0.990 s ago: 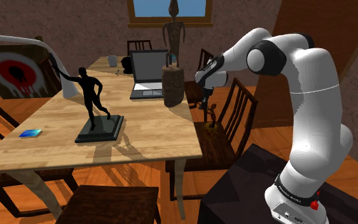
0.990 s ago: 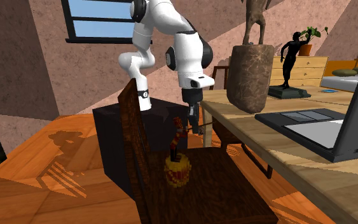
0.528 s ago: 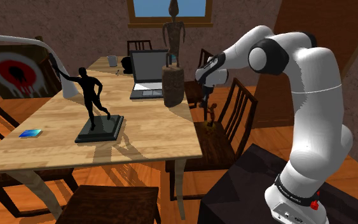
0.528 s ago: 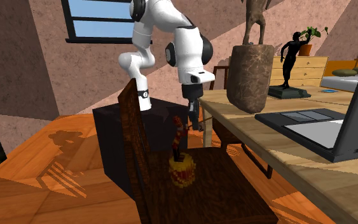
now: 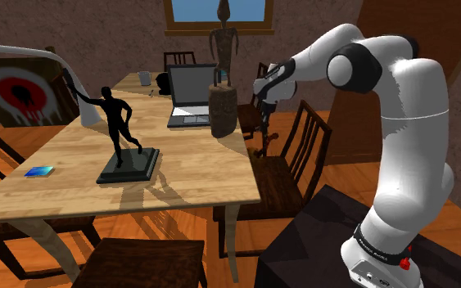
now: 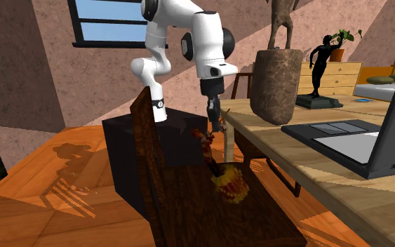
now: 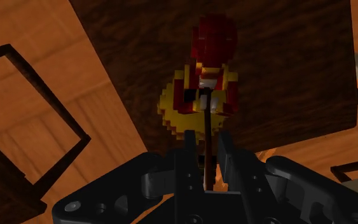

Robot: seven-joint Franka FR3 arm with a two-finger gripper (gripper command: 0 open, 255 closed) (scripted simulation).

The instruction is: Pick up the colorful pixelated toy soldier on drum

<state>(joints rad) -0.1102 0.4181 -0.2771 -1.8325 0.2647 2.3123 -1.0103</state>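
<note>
The toy soldier (image 6: 220, 170) is blocky, red and yellow, standing on a yellow drum. It hangs tilted just above the dark wooden chair seat (image 6: 210, 214), drum end swung toward the table. My black gripper (image 6: 215, 125) is shut on the thin dark rod sticking up from the toy. In the wrist view the fingers (image 7: 189, 159) clasp that rod, with the soldier (image 7: 203, 95) dangling beyond the gripper (image 7: 206, 159) over the seat (image 7: 126, 57). In the shoulder view the gripper (image 5: 262, 137) hangs past the table's right edge, above the chair.
The wooden table (image 5: 187, 168) edge runs close beside the gripper, carrying a brown trunk-like pedestal (image 5: 223, 110), an open laptop (image 5: 191, 96) and a black figure statue (image 5: 124, 139). The chair's back (image 6: 149, 165) rises next to the toy. My stand (image 5: 343, 245) is at the lower right.
The gripper has risen with the toy's rod in it. The soldier left the chair seat, tipped over and swung toward the table.
</note>
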